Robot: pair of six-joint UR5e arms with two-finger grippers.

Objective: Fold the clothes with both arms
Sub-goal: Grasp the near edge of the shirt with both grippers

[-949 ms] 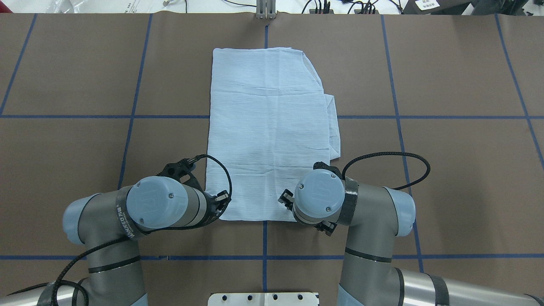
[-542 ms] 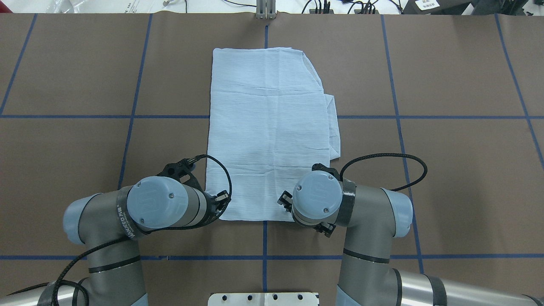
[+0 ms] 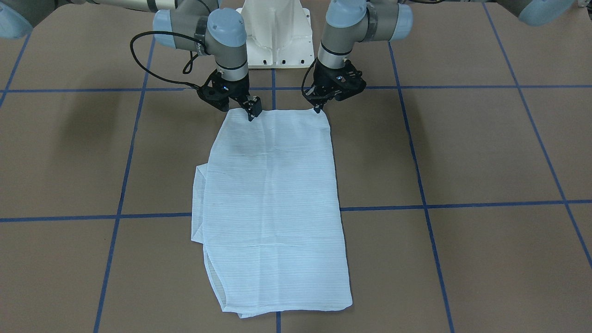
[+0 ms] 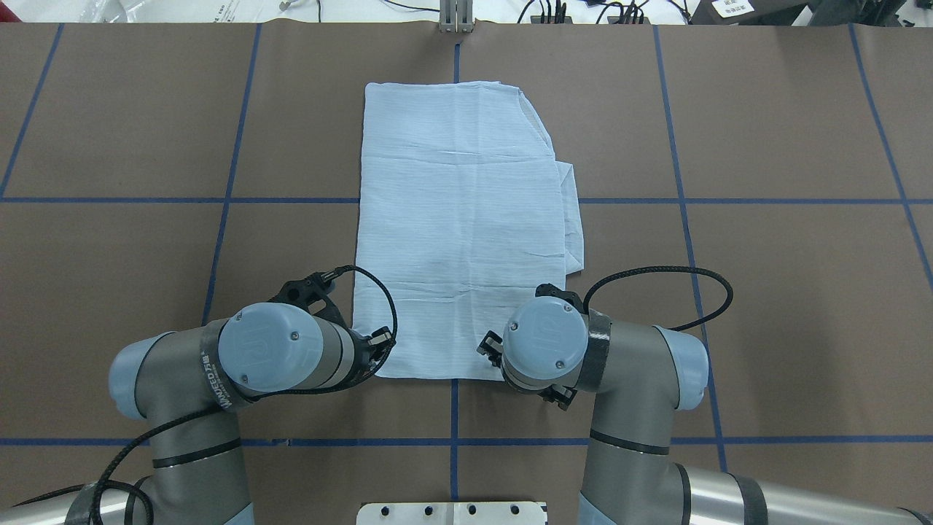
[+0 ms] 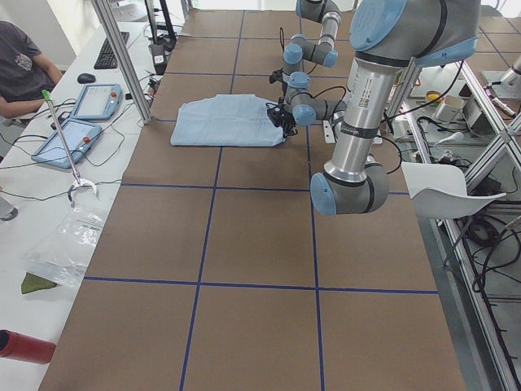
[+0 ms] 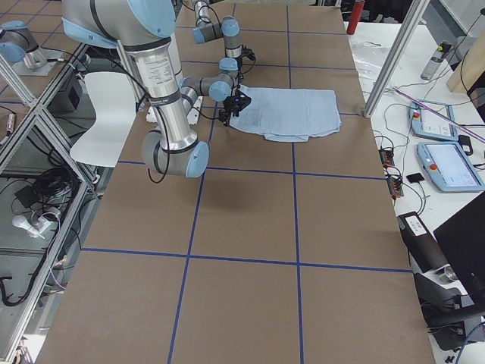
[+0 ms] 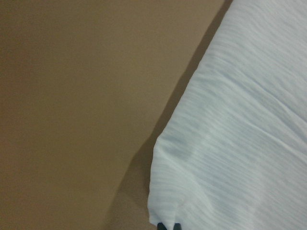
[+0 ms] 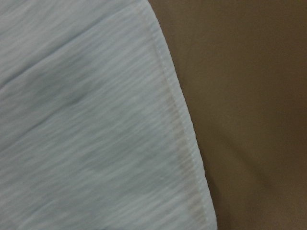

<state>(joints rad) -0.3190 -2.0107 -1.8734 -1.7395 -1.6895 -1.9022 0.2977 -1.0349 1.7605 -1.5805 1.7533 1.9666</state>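
Front-facing view: the shirt point(image 3: 273, 208) lies flat as a long folded rectangle mid-table, its short edge nearest the robot straight, a narrow under-layer sticking out along the side on the robot's right. The right gripper point(image 3: 253, 112) touches down just inside one corner of that near edge, and the left gripper point(image 3: 318, 109) sits at the other corner. The left pair of fingers is shut; I cannot tell whether the right pair is apart or clamped on cloth. Bare brown table point(image 3: 462, 152) spreads wide on both sides and beyond the far hem.

Overhead view: the left arm point(image 4: 270, 357) and right arm point(image 4: 547, 343) cover both near corners with their wrists, so the fingers are hidden. The far edge stops short of the table's end.

Side views: the shirt is small and distant, with open table in front of it.

Left wrist view: a rounded shirt corner over bare table.

Right wrist view: a stitched hem running diagonally, with table beside it.
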